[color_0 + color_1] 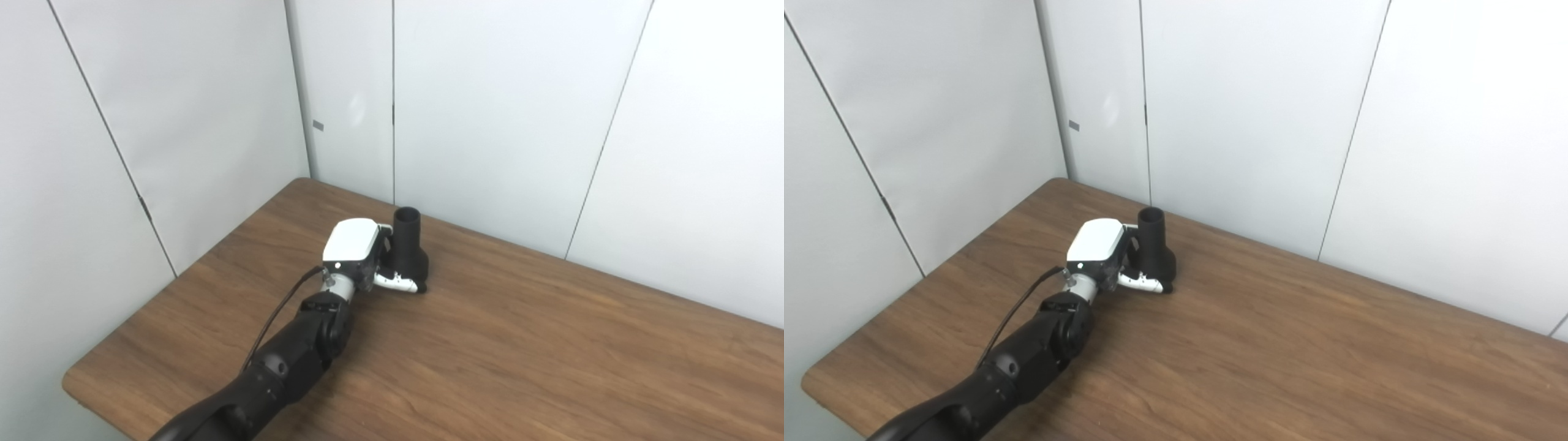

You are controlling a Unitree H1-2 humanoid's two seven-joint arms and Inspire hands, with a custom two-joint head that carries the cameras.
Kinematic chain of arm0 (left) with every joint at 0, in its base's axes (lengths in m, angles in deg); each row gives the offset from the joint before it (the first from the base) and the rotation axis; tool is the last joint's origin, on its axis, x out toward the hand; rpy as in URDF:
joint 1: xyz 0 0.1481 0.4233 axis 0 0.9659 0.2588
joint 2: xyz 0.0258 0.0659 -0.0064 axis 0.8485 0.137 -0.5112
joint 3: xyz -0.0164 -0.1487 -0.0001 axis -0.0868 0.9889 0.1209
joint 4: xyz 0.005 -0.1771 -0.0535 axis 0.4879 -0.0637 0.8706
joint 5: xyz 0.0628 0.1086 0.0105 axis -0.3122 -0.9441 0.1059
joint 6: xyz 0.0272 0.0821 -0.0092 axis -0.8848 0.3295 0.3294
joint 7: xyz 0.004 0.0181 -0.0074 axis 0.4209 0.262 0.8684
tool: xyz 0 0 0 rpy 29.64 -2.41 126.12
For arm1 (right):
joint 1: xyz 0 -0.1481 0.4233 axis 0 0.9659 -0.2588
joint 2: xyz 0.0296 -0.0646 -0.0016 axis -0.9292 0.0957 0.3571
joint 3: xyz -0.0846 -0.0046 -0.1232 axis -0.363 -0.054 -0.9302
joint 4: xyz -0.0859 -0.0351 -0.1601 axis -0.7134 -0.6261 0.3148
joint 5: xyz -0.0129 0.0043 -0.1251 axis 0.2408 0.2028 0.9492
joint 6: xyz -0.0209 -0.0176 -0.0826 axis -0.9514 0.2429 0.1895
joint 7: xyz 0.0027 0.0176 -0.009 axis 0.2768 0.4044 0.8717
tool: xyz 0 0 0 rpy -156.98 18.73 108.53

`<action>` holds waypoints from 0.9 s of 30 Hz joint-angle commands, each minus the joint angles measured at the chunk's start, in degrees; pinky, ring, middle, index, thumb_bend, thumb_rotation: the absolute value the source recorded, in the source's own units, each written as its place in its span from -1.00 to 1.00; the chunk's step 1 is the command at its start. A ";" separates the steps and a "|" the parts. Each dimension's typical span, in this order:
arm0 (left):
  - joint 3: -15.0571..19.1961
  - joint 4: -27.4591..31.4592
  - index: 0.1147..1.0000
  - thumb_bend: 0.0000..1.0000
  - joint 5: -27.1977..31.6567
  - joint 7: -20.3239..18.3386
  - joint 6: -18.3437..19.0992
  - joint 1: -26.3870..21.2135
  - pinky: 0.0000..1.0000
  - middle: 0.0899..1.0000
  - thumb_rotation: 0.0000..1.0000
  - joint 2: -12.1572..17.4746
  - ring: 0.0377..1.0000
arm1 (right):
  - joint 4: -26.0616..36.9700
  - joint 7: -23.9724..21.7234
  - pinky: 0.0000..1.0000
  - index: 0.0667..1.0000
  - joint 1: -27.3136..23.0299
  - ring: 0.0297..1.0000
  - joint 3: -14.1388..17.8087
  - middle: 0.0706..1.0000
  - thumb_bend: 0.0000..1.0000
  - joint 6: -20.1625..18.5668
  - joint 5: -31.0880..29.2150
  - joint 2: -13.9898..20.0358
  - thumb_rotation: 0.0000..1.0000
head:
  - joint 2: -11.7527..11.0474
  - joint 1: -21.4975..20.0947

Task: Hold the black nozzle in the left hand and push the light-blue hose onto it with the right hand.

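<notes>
The black nozzle (409,252) stands upright, narrow open neck on top, flared base below, the left hand (362,256) closed around it near the worktop's (551,343) far left edge; bare wood stretches right.

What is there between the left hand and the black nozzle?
Nothing. In both views the left hand is right against the black nozzle, its thumb crossing the nozzle's base, with no gap or other object visible between them.

We see a brown wooden tabletop (520,343) with a rounded far-left corner; near that corner the black nozzle (409,251) stands upright on it.
</notes>
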 commanded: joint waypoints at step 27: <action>-1.87 7.27 -0.14 0.00 1.39 -2.52 -22.01 4.03 -0.30 -0.07 -1.00 1.89 -0.22 | 6.72 4.64 -0.23 -0.09 0.62 0.04 -1.72 0.14 -0.03 -0.65 7.88 -5.75 -0.66 | 3.22 -11.13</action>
